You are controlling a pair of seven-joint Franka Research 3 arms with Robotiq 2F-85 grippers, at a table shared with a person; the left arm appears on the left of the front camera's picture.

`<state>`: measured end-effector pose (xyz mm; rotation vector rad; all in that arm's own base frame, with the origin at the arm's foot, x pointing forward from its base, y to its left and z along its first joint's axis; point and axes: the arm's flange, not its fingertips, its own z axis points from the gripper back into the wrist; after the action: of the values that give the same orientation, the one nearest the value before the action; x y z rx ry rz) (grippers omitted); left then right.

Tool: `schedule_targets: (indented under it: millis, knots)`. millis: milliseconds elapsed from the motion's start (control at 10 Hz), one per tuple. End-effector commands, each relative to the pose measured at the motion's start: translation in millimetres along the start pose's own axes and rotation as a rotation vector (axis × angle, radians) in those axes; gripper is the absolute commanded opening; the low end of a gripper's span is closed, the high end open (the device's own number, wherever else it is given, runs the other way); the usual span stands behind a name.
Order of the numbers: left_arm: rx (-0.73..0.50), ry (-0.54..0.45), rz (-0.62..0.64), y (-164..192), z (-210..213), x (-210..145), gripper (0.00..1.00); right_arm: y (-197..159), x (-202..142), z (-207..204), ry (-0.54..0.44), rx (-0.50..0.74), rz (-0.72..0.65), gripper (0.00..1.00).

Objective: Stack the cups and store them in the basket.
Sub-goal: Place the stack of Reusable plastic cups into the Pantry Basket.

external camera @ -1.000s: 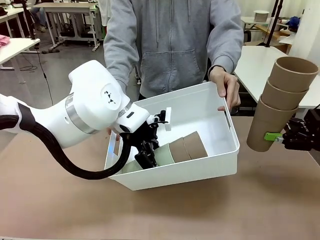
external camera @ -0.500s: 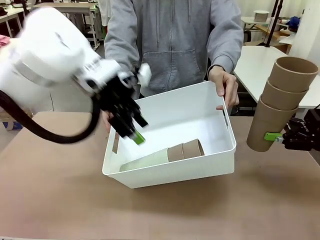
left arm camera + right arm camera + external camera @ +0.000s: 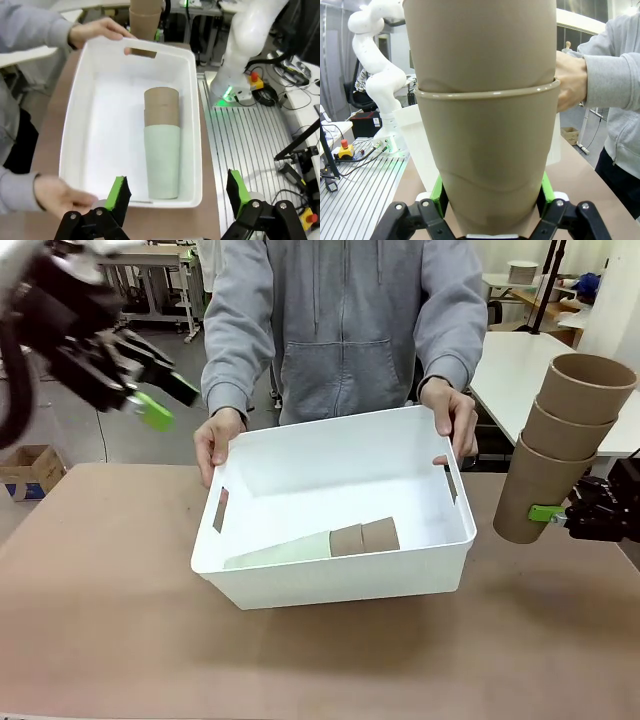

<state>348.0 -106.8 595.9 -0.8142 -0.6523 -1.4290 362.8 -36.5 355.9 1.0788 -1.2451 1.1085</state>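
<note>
The white basket (image 3: 340,580) is held up over the table, with a person's hands (image 3: 215,445) on its far rim at both ends. Inside it a nested stack lies on its side: a mint-green cup (image 3: 280,550) with brown cups (image 3: 365,537) set in it. My left gripper (image 3: 165,398) hangs open and empty, high at the far left, well clear of the basket. The left wrist view looks down between that gripper's (image 3: 177,192) spread fingers at the basket (image 3: 70,130) and the lying stack (image 3: 162,150). My right gripper (image 3: 548,512) is shut on a stack of three brown cups (image 3: 565,445), held tilted in the air right of the basket. In the right wrist view the stack (image 3: 485,150) sits between the green pads (image 3: 438,192).
The brown table (image 3: 120,640) is bare in front of and left of the basket. The person stands at the far edge in a grey hoodie (image 3: 345,330). A cardboard box (image 3: 25,470) sits on the floor at far left. A white table (image 3: 520,370) stands behind at right.
My left gripper has risen out of the basket and swung up to the far left, leaving the green-and-brown stack inside. The basket is now held flatter. The right arm has stayed still.
</note>
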Motion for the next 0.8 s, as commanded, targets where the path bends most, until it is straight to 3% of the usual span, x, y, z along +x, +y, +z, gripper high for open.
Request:
schedule_targets:
  millis: [0, 200, 600, 700]
  knots:
    - [0.021, -0.046, -0.049, -14.0, 29.0, -29.9, 1.0, -0.4, 3.9, -1.4, -0.005, 0.002, 0.014, 0.84]
    - [0.045, -0.082, -0.068, -18.8, 58.8, -58.8, 1.0, -0.4, 3.9, -1.4, -0.005, 0.002, 0.014, 0.84]
    - [0.077, -0.109, -0.084, -23.1, 73.9, -87.3, 1.0, -0.4, 3.9, -1.4, -0.005, 0.002, 0.014, 0.84]
    - [0.072, -0.183, -0.101, -22.1, 73.7, -88.8, 1.0, -0.4, 3.9, -1.4, -0.005, 0.002, 0.014, 0.84]
